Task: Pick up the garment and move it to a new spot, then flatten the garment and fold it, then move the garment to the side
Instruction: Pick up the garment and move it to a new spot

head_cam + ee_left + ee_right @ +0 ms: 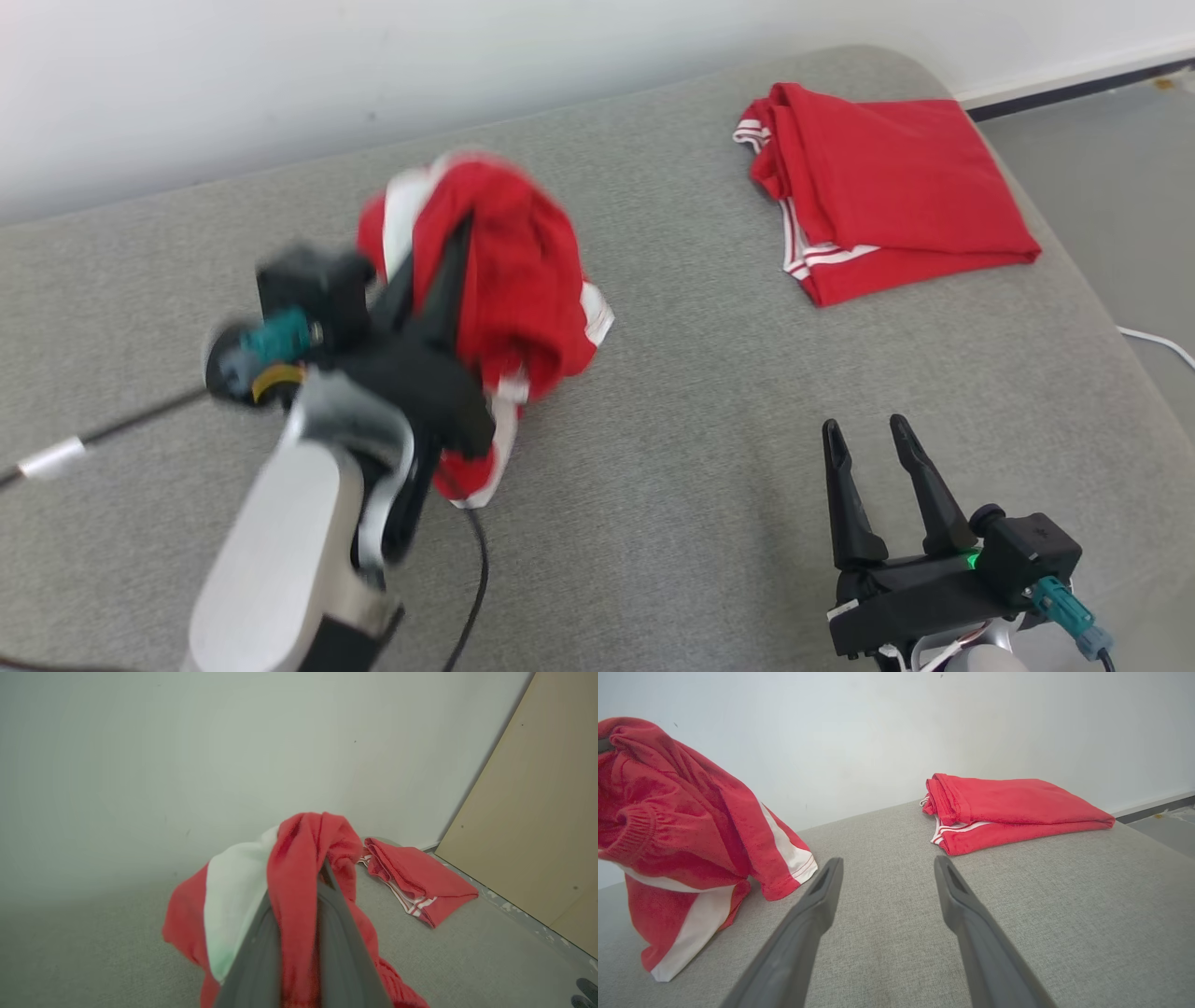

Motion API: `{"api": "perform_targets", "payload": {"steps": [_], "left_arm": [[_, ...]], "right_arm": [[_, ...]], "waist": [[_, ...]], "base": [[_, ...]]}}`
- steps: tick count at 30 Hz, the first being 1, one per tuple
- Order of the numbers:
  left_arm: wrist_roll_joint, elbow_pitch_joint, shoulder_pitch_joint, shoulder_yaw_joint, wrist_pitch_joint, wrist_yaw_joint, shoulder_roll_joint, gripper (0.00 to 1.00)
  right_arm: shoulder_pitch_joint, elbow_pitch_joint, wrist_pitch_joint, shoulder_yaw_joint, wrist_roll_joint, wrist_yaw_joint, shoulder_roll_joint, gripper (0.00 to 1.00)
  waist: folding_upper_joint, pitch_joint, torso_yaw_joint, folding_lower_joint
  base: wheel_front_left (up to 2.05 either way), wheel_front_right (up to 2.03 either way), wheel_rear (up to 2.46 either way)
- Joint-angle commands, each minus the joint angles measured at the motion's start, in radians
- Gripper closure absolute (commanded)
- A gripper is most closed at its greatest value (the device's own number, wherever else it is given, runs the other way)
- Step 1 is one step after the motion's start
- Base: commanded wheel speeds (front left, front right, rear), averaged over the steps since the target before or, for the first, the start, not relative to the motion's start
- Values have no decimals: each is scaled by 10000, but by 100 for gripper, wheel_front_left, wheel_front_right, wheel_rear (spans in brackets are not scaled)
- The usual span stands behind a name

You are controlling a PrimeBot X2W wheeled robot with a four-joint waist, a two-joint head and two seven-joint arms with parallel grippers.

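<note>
A red garment with white stripes (513, 280) hangs bunched and blurred above the grey surface at centre left, with my left gripper (453, 233) shut on its upper part. In the left wrist view the garment (299, 868) drapes over and between the two fingers. In the right wrist view the garment (677, 826) hangs at the left, its lower end touching the surface. My right gripper (868, 434) stands open at the lower right, low over bare fabric, with nothing between its fingers (822, 891).
A second red garment (887, 196), folded, lies at the far right of the grey padded surface (700, 392), near its rounded edge; it is also visible as the folded garment (1008, 809). A white wall runs behind. A black cable (476, 569) trails at the lower left. Floor lies beyond the right edge.
</note>
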Motion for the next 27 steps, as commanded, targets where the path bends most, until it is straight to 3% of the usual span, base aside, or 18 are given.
{"api": "perform_targets", "payload": {"steps": [1,13,15,21,27], "left_arm": [[-276,308,424,96,-240,5,-42,100],[-826,3011,1762,-284,-1208,-451,-216,100],[-758,3280,1696,-516,-1687,-540,-292,0],[-803,2869,1614,-471,-3084,-535,-225,0],[-784,2160,2249,-58,-3555,-258,128,0]], "right_arm": [[64,51,-13,29,-68,8,18,0],[122,253,-13,189,-318,8,17,0],[232,283,-13,225,-321,8,15,0],[612,241,-13,169,-452,8,16,0],[759,95,-12,-53,-556,8,14,0]], "waist": [[0,3,198,1],[0,-439,794,1],[0,-654,949,1],[0,-1309,1506,1],[0,-1490,1843,1]], "base": [[0,0,0],[0,0,0],[0,0,0],[0,0,0],[0,0,0]]}}
